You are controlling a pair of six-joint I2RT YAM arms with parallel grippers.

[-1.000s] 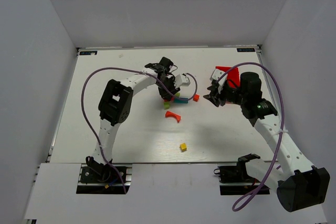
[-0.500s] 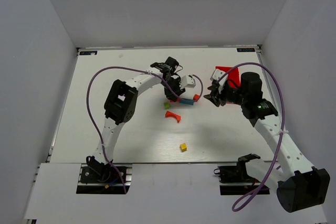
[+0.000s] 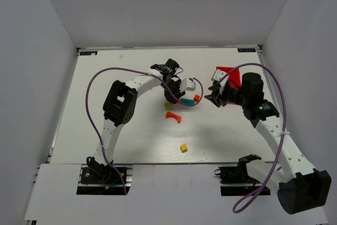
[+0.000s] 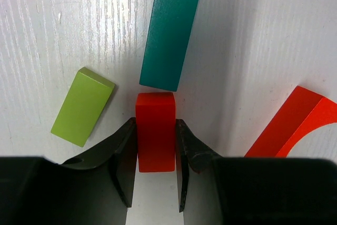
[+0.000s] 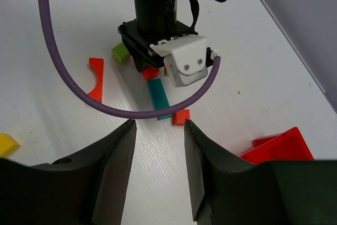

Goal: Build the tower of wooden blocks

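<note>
The teal bar (image 3: 187,101) lies flat near the middle of the white table (image 3: 142,135), and I place everything else from it. Furthest to its left lies the green block (image 3: 167,106), flat on the table and clear of the other pieces. Just left of the bar, the left gripper (image 4: 156,135) points down at a slant with its jaws closed on a red block (image 4: 156,111), which rests on the table. In the wrist view the block's far end sits right at the bar's near end, but I cannot tell whether they touch. The red arch (image 3: 173,116) lies on its side in front of the bar, a little to the left. The yellow cube (image 3: 184,147) sits alone, well apart from the bar towards the near edge. An orange cube (image 3: 196,98) sits just beside the bar's right end. Further right, the right gripper (image 5: 158,130) hangs above the table with its jaws apart and nothing between them. The red bin (image 3: 227,75) is behind it, partly hidden by the arm.
</note>
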